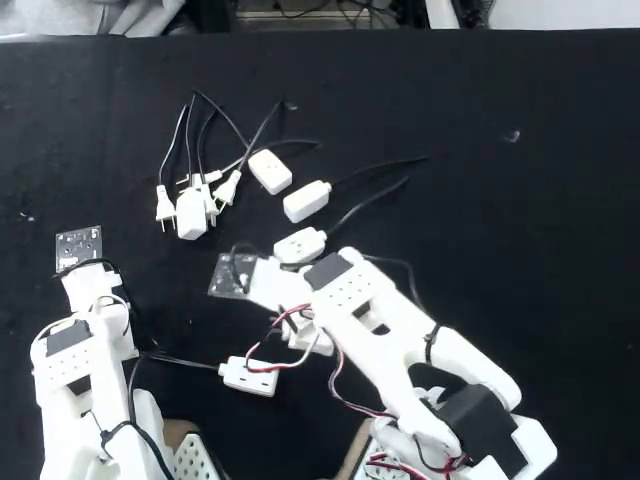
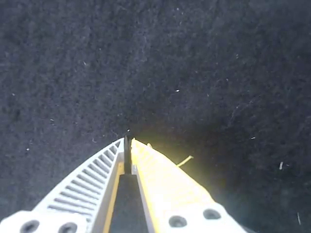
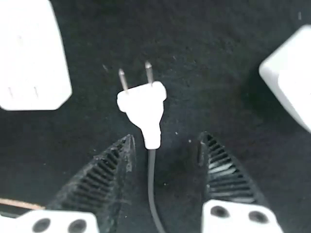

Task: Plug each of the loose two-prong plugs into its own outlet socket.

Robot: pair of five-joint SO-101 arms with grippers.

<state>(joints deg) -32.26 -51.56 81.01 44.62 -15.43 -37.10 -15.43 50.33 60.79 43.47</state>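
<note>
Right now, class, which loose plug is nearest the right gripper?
The white two-prong plug just ahead of the open right gripper, its cord running back between the fingers; the other plugs lie bunched farther off.

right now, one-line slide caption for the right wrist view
Open right gripper framing the dark cord of a loose white two-prong plug on the black table, a white outlet block nearby.

The table lies bare at the far right and along the far edge, so there's easy passage on that side. Left of the middle, loose plugs bunch together, with three socket blocks just beside them. The right arm sprawls across the near middle, and another socket block sits close by it. Bare table lies ahead of the left gripper.
</note>
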